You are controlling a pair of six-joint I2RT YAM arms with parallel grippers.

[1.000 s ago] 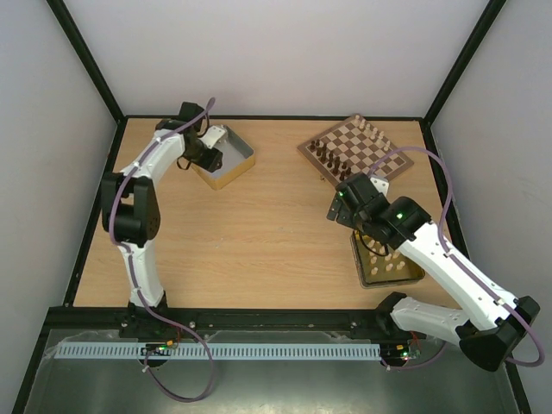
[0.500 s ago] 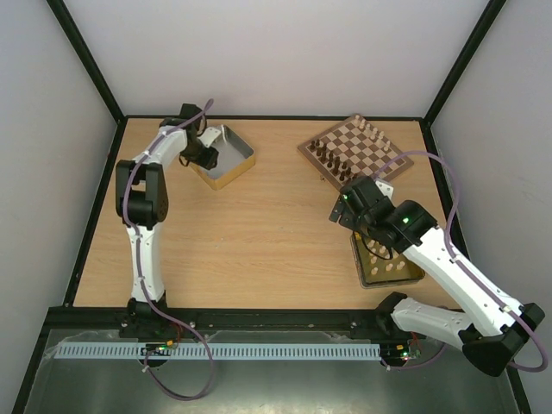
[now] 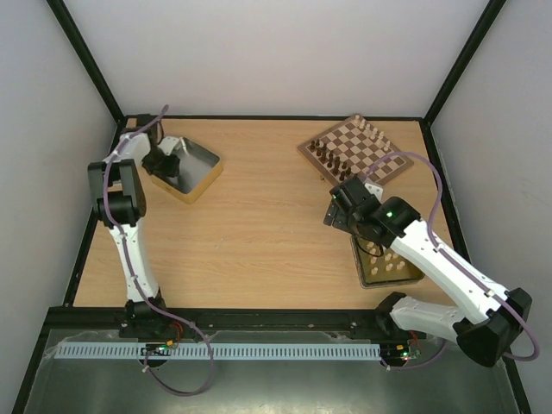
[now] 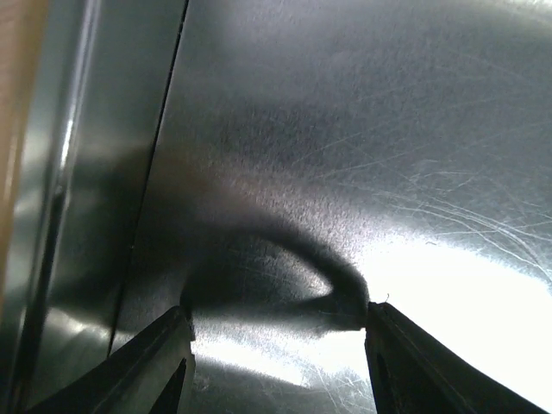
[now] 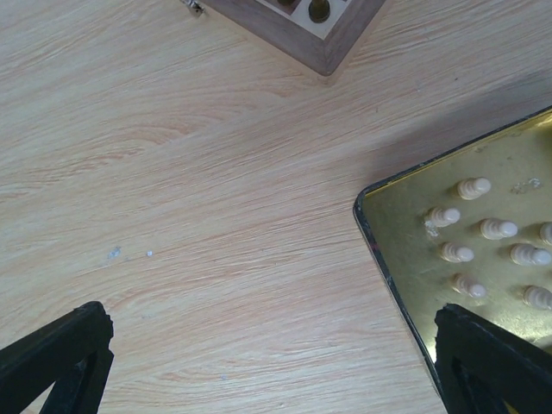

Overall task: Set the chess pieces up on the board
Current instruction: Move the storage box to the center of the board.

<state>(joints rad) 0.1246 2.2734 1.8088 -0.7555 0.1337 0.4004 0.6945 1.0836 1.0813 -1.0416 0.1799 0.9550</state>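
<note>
The board (image 3: 355, 147) sits at one o'clock on the table (image 3: 259, 216), with dark chess pieces (image 3: 329, 160) along its near-left edge. Pale ones stand in the tray (image 5: 379, 250) at four o'clock. The right gripper (image 5: 272, 345) hangs spread wide and empty over bare wood between them. The left gripper (image 4: 276, 332), fingers apart, is down inside the tin (image 3: 200, 160) at ten o'clock, seemingly touching its floor.
</note>
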